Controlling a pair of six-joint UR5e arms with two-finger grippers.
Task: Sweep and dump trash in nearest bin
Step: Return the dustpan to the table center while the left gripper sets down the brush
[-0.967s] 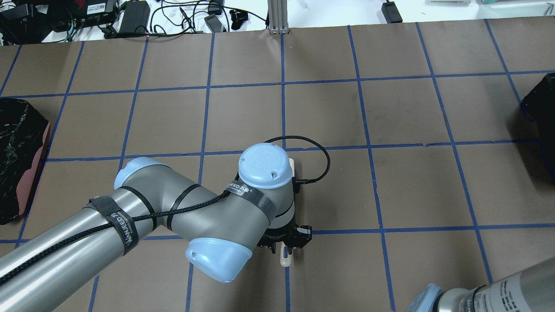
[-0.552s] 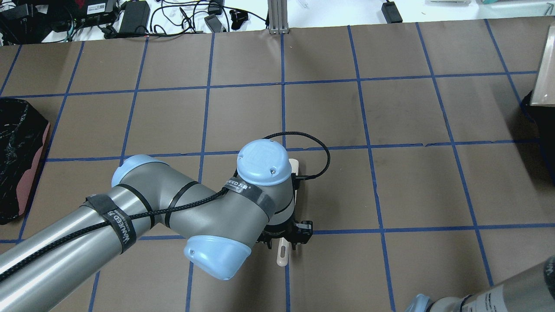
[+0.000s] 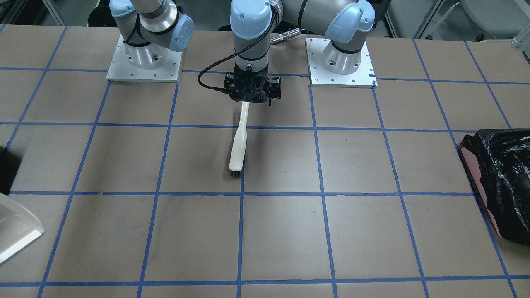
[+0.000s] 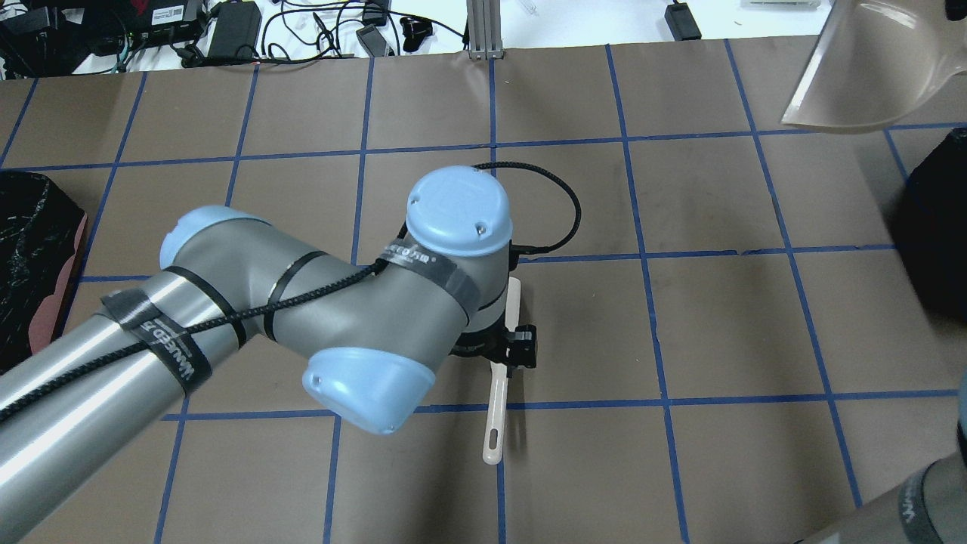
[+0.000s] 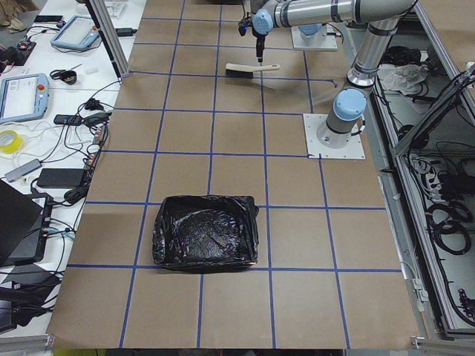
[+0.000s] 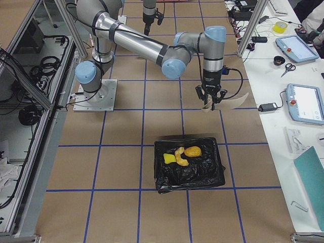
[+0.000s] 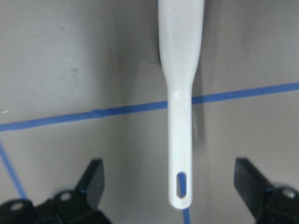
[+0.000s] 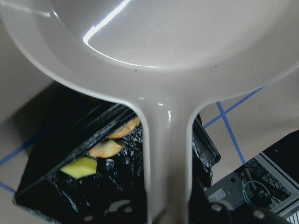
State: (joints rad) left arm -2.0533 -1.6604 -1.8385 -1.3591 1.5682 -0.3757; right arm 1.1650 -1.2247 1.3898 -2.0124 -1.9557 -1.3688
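A white brush [image 3: 239, 145] lies flat on the table, bristles toward the far side; it also shows in the overhead view [image 4: 495, 423] and the left wrist view [image 7: 181, 93]. My left gripper [image 3: 251, 89] hovers above its handle, jaws spread wide and touching nothing, also seen from the left wrist [image 7: 168, 179]. My right gripper [image 6: 210, 98] is shut on the handle of a translucent dustpan [image 4: 869, 68], held in the air beside the right black-bagged bin [image 6: 215, 174]. Yellow and orange trash pieces [image 8: 107, 149] lie in that bin.
A second black-bagged bin [image 4: 30, 264] stands at the table's left end, also in the exterior left view [image 5: 206, 231]. The brown table has a blue tape grid. Cables and devices lie beyond the far edge [image 4: 227, 30].
My left gripper has moved away from the brush's handle end toward the far side and looks higher; the brush has stayed put. The dustpan has swung into the overhead view at top right.
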